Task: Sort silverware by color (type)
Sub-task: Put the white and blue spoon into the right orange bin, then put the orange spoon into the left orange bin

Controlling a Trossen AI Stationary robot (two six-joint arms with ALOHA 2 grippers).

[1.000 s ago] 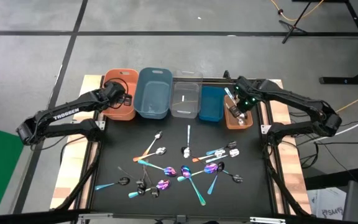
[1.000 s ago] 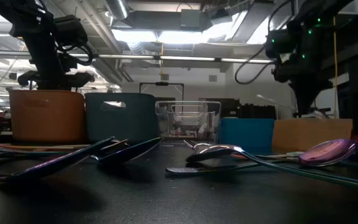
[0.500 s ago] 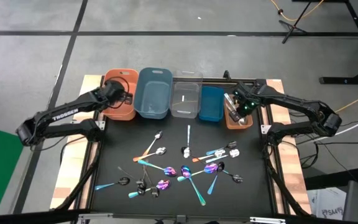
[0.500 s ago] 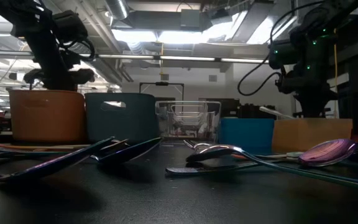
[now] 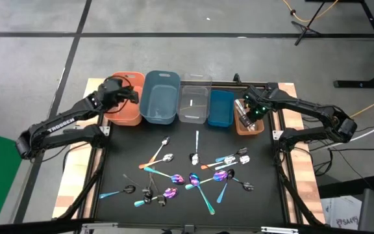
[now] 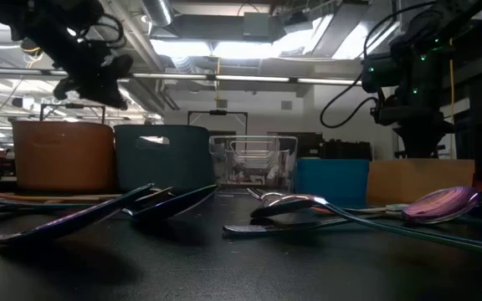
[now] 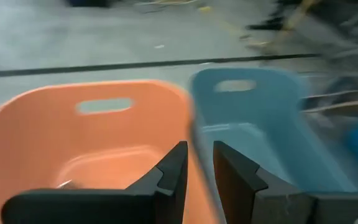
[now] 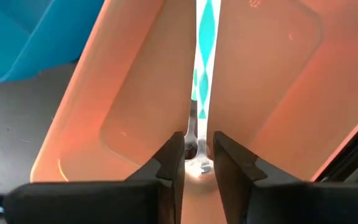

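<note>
Many slim spoons, the silverware (image 5: 193, 175), lie scattered on the black mat: silver, iridescent purple, teal-, blue- and orange-handled. My right gripper (image 8: 199, 140) points down into the brown bin (image 5: 250, 127), open. A spoon with a teal-and-white patterned handle (image 8: 204, 37) lies along the bin's floor, and its silver neck (image 8: 197, 134) lies between the two fingers with a small gap on each side. My left gripper (image 7: 199, 149) hangs open above the orange bin (image 5: 123, 117), near that bin's edge beside the grey-blue bin (image 5: 161, 97), with nothing between its fingers.
Five bins stand in a row along the mat's far edge: orange, grey-blue, clear (image 5: 195, 103), blue (image 5: 221, 107) and brown. The mat's near half holds the loose spoons. Wooden table edges (image 5: 76, 175) flank the mat on both sides.
My left gripper has risen above the orange bin and tipped up from pointing steeply down toward level. My right gripper sank a little into the brown bin with the patterned spoon, then kept still.
</note>
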